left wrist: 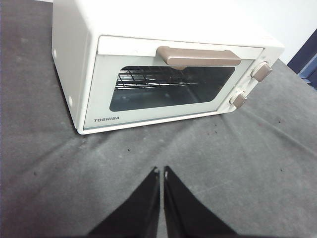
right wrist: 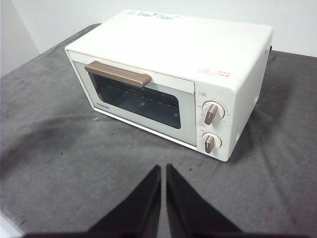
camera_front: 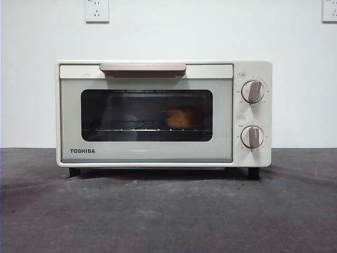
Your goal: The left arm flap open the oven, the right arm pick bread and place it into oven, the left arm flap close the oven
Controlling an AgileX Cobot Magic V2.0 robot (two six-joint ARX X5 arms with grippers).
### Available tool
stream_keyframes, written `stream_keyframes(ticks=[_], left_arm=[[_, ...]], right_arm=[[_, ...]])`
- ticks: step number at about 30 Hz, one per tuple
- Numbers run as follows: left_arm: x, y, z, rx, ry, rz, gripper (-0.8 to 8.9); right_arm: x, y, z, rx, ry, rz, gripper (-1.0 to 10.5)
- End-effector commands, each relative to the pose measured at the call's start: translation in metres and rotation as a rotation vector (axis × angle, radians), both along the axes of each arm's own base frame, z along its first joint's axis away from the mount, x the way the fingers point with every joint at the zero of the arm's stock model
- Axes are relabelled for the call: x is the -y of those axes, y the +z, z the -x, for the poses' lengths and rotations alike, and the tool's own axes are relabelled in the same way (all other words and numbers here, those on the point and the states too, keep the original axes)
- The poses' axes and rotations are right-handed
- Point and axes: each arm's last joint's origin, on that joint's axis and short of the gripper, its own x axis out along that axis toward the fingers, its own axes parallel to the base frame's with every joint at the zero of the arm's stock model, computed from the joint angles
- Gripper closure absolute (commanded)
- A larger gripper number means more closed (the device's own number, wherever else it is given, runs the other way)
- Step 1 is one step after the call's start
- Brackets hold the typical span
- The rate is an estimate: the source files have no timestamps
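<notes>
The cream-white TOSHIBA oven (camera_front: 158, 153) stands on the dark table with its glass door shut, beige handle (camera_front: 142, 68) at the top. Through the window the orange-tan bread (camera_front: 178, 118) rests on the wire rack, right of centre. In the left wrist view the oven (left wrist: 99, 89) lies a short way ahead of my left gripper (left wrist: 161, 172), whose jaws are shut on nothing. My right gripper (right wrist: 163, 168) is also shut and empty, held back from the oven (right wrist: 168, 44) on its knob side. Neither arm shows in the front view.
Two round knobs (camera_front: 253, 91) (camera_front: 253, 136) sit on the oven's right panel. Grey cloth (camera_front: 168, 211) covers the table in front. A white wall with two sockets (camera_front: 97, 10) stands behind.
</notes>
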Motion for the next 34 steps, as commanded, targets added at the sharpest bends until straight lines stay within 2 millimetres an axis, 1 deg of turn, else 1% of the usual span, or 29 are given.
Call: stream_keyframes(ticks=[1,3,6,8,11,15,17,20,23,26,34], left_arm=[[0.000,0.006,0.004,0.057,-0.007,-0.015,7.89],[0.000,0.004,0.006,0.076,-0.013,-0.015,7.89],[0.002,-0.005,0.005,0.109,-0.039,-0.015,7.89],[0.004,-0.016,0.001,0.150,-0.062,-0.024,7.89],[0.004,-0.039,-0.006,0.282,-0.090,-0.113,7.89],[0.001,-0.077,-0.017,0.355,0.063,-0.127,7.89],[-0.002,-0.095,-0.020,0.348,0.168,-0.119,7.89],[-0.006,-0.115,-0.022,0.320,0.315,-0.135,7.89],[-0.008,-0.127,-0.023,0.310,0.408,-0.162,7.89],[-0.011,-0.135,-0.024,0.296,0.461,-0.180,7.89],[-0.013,-0.139,-0.024,0.262,0.491,-0.214,7.89]], right_arm=[[0.000,0.005,0.001,0.022,0.010,-0.005,9.3],[0.000,0.005,0.001,0.022,0.010,-0.005,9.3],[0.000,0.005,0.001,0.022,0.010,-0.005,9.3],[0.000,0.005,0.001,0.022,0.010,-0.006,9.3],[0.000,0.005,0.001,0.022,0.010,-0.005,9.3],[0.000,0.005,0.001,0.023,0.009,-0.006,9.3],[0.000,0.005,0.001,0.022,0.010,-0.005,9.3],[0.000,0.005,0.001,0.022,0.010,-0.005,9.3],[0.000,0.005,0.001,0.022,0.010,-0.005,9.3],[0.000,0.005,0.001,0.023,0.010,-0.006,9.3],[0.000,0.005,0.001,0.022,0.010,-0.005,9.3]])
